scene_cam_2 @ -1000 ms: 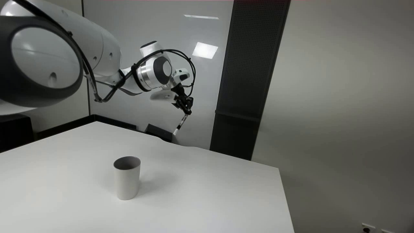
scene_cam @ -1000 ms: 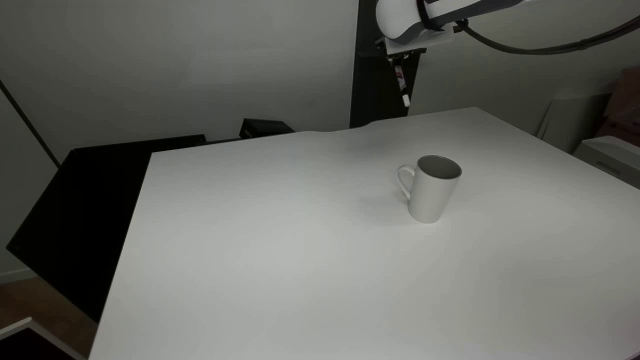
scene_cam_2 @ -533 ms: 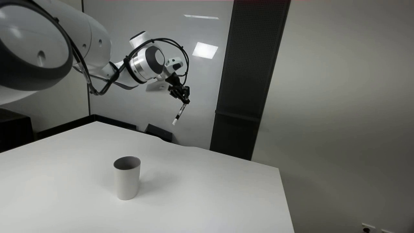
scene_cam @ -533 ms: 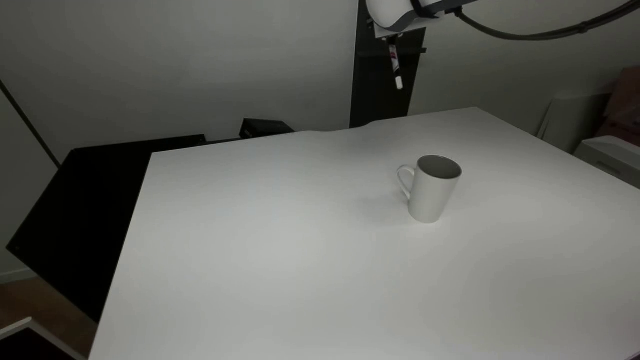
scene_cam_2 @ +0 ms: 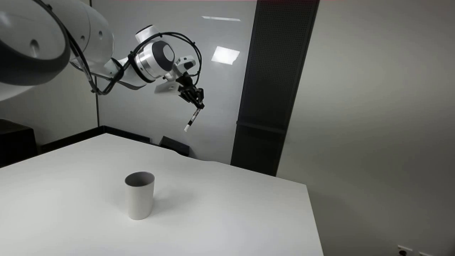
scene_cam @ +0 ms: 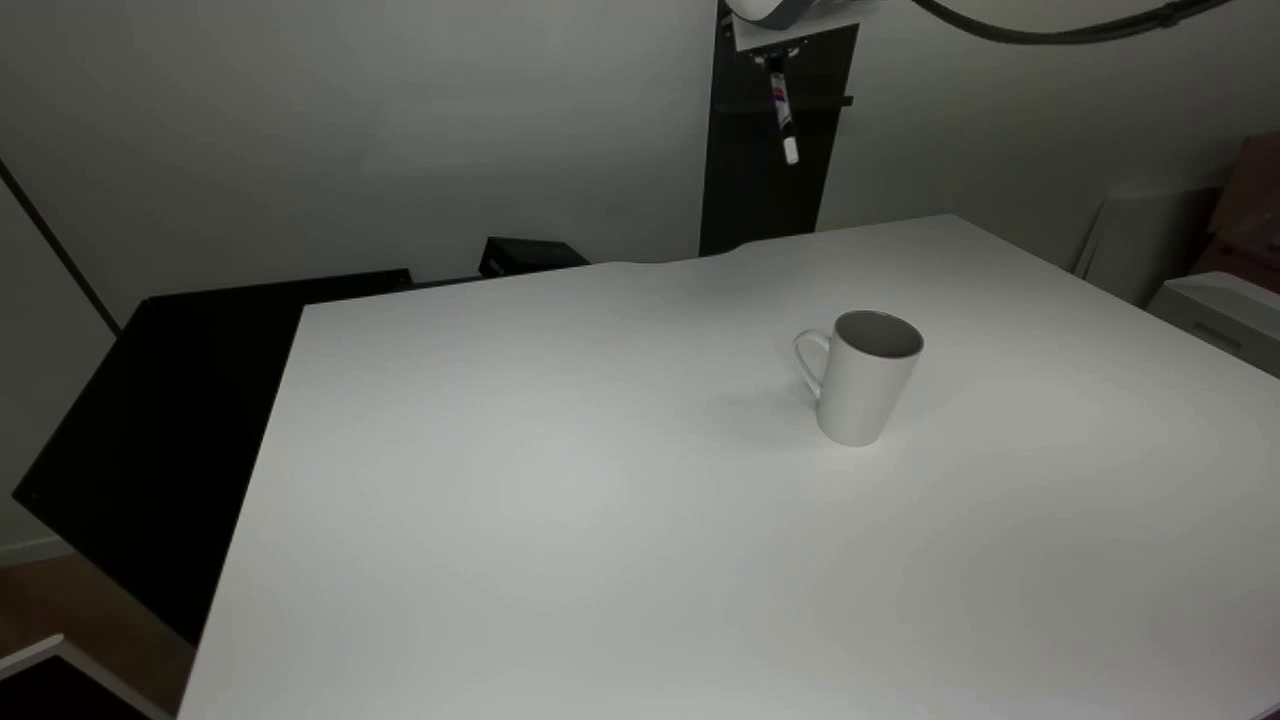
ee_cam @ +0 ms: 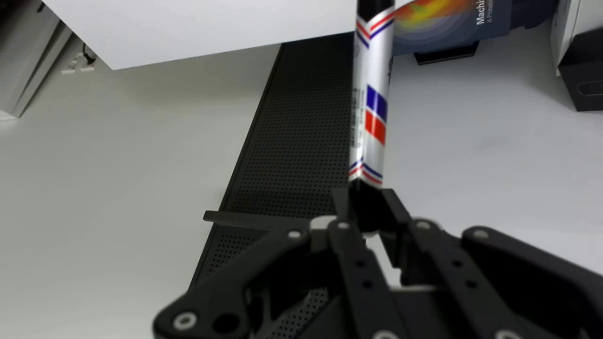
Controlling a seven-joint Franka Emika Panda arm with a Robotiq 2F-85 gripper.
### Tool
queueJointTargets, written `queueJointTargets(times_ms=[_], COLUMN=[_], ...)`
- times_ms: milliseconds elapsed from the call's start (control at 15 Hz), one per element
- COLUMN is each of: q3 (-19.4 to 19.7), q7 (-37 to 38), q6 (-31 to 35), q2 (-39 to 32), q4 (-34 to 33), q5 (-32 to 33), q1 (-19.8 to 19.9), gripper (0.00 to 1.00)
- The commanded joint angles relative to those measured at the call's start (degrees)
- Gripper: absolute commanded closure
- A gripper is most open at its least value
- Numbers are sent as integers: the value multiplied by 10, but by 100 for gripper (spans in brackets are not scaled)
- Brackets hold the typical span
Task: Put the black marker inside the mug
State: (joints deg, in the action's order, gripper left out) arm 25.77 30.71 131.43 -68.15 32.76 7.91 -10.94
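The white mug stands upright on the white table, with its handle and dark inside showing. It also stands in an exterior view, where the handle is hidden; it is out of the wrist view. My gripper is shut on the black end of the black marker, which has a whitish body with red and blue marks. In both exterior views the gripper holds the marker in the air, tilted, white tip down. The marker is well above table height and apart from the mug.
The white table carries the mug. A black perforated panel stands against the wall behind it. A small black box lies beyond the table's far edge. In the wrist view a colourful book shows near the table.
My gripper has moved up and somewhat to the left in both exterior views, with the marker still held. The mug has not moved.
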Motion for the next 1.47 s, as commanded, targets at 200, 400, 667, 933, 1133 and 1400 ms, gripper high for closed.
queueJointTargets(times_ms=[200, 400, 667, 933, 1133, 1400], q3=[-30, -38, -40, -83, -110, -122], q7=[-19, -29, -36, -29, -31, -24], q6=[-71, -79, -62, -55, -60, -50], q2=[68, 95, 145, 206, 247, 302], q4=[78, 123, 215, 313, 387, 491], q5=[-33, -51, -61, -26, -19, -7], q1=[-2, -4, -16, -11, -5, -4], gripper=[93, 93, 93, 93, 93, 93])
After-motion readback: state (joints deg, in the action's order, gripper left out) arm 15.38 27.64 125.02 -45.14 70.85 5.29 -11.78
